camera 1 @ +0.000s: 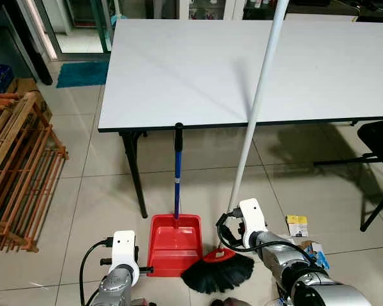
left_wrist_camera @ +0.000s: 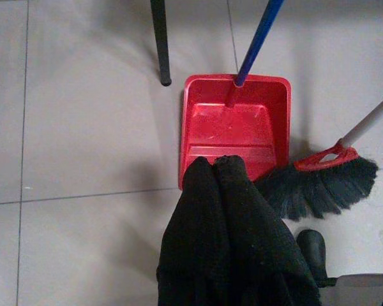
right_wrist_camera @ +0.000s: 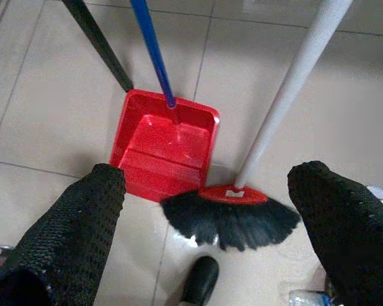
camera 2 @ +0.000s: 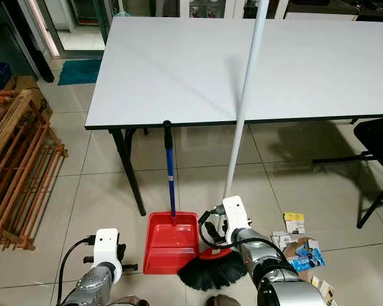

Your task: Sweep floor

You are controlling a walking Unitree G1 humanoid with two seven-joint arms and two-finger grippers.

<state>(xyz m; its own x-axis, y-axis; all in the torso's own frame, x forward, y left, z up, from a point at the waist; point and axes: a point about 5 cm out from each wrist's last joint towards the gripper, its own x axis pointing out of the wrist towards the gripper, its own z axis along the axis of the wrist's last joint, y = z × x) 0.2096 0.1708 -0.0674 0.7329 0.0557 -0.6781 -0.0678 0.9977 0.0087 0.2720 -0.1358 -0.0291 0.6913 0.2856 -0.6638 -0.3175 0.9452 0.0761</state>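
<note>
A: Start at the hands. What are they doing?

B: The right hand (right_wrist_camera: 210,210) has its two knobbly black fingers (right_wrist_camera: 76,223) spread wide, released, holding nothing. It sits high over the tiled floor (camera 1: 102,191), the silver forearm reaching forward. The broom (right_wrist_camera: 233,213) lies between the spread fingers as seen from the wrist, well beyond them.

A: And the left?

B: The left hand (left_wrist_camera: 217,169) is clenched, its two black fingers pressed together, nothing between them. Their tips point at the near edge of the dustpan (left_wrist_camera: 233,137), well above it.

A: Describe the tools.

B: The dustpan is glossy red plastic, a shallow square tray with a stepped lip, flat on the floor, its blue pole (camera 1: 176,178) standing up from the back wall. The broom has a fan of black bristles under a red cap, resting beside the dustpan's right front corner, with a long white handle (camera 1: 258,102) leaning up past the bench (camera 1: 179,70).

A: Anything further out?

B: The bench is a smooth white top on black legs. A slatted wooden rack (camera 1: 16,172) stands at the left, and paper scraps (camera 1: 298,224) lie at the right.
</note>
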